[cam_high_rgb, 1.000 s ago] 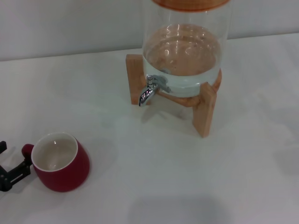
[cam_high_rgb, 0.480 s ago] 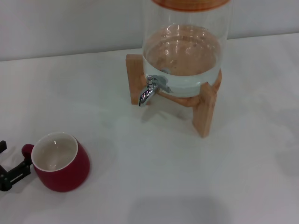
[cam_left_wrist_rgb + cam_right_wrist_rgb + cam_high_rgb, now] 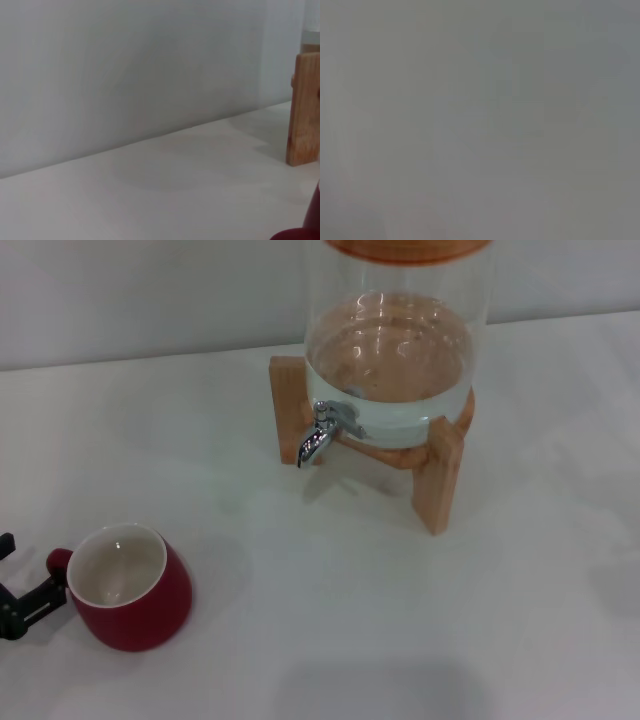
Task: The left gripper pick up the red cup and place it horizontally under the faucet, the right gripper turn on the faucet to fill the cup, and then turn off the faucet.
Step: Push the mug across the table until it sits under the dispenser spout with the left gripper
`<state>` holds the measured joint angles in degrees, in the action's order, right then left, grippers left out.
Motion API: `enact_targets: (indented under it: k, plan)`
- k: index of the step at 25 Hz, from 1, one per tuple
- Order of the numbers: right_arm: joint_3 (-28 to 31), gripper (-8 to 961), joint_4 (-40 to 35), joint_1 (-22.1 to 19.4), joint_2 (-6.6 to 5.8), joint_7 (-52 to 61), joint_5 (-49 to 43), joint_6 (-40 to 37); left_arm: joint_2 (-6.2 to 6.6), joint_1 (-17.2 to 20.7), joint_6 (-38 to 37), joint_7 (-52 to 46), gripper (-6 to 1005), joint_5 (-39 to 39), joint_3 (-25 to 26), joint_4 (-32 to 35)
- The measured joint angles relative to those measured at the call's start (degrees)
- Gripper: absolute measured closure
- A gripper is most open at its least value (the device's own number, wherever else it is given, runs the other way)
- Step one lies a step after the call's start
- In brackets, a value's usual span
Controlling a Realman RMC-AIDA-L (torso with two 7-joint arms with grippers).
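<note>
The red cup [image 3: 130, 587] stands upright at the near left of the white table, its cream inside facing up and its small handle pointing left. My left gripper [image 3: 35, 566] reaches in from the left edge of the head view. It is open, with one black finger [image 3: 30, 606] just in front of the handle and the other barely showing behind it. An edge of the red cup [image 3: 305, 233] also shows in the left wrist view. The chrome faucet [image 3: 320, 434] juts from the jar's front with its spout down and nothing under it. My right gripper is out of view.
A glass jar [image 3: 395, 350] holding water sits on a light wooden stand [image 3: 440, 475] at the back centre. The wooden stand [image 3: 304, 110] also shows in the left wrist view. A grey wall runs behind the table. The right wrist view shows only plain grey.
The left gripper's fingers have shifted slightly beside the cup's handle. The cup and faucet have not moved.
</note>
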<state>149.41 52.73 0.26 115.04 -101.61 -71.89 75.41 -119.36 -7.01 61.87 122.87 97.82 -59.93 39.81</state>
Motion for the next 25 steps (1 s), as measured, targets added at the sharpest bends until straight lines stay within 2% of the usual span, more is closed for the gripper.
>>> enact_targets:
  k: [11,17,25]
  plan:
    - [0.09,231,0.00,0.02,0.00,-0.09,0.00,0.00,0.07,-0.39,-0.16,0.02,156,-0.01,-0.01,-0.21]
    - [0.09,231,0.00,0.02,0.00,-0.16,0.11,0.00,0.06,-0.37,0.44,0.48,261,-1.46,-0.18,-0.01]
    - [0.09,231,0.00,0.10,0.00,-0.12,0.16,0.00,0.09,-0.45,0.35,0.53,604,-1.76,-0.89,0.01]
